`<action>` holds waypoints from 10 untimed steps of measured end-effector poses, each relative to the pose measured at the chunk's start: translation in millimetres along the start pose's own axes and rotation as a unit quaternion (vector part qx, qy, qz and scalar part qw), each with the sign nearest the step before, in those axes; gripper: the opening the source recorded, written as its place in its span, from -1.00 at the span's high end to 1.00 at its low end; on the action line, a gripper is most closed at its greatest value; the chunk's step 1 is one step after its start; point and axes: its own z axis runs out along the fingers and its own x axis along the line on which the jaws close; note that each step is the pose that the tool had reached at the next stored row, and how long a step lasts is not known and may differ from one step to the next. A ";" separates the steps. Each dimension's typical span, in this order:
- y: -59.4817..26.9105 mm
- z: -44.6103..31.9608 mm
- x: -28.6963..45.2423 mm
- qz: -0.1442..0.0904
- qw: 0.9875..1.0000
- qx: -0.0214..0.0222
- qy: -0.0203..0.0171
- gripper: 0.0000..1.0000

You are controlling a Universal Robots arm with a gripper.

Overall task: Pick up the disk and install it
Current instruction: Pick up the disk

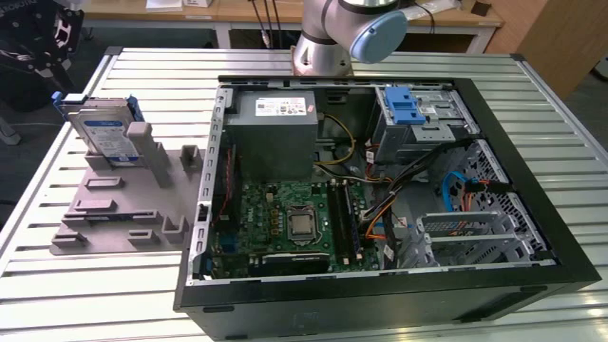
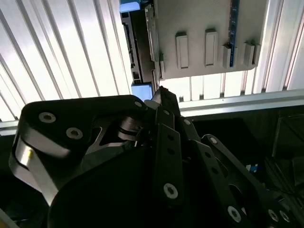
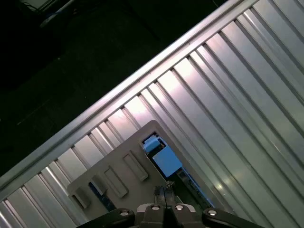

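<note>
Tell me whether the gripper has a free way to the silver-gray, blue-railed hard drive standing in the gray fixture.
Probably yes: the gripper hangs above the hard drive, whose upper edge stands clear of the fixture; nothing lies between.

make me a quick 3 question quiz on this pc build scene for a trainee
1. True or false: the disk is already inside the open computer case.
2. In the gray fixture, the disk: A) lies flat, B) stands on edge, C) hangs from a cable.
3. Fill in: the gripper is toward the exterior view's ____ of the case.

Key: 1 false, it sits in the fixture beside the case. 2 B. 3 left.
</note>
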 end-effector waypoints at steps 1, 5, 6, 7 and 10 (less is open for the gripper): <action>0.0 0.1 0.0 -0.008 1.000 0.000 0.000 0.79; 0.0 0.9 0.0 -0.041 0.999 0.002 0.000 0.79; 0.0 1.2 0.0 -0.050 0.999 0.002 0.000 0.79; -0.1 1.4 0.0 -0.059 0.998 0.002 0.000 0.79; -0.1 2.2 0.0 -0.086 0.996 0.002 0.001 0.79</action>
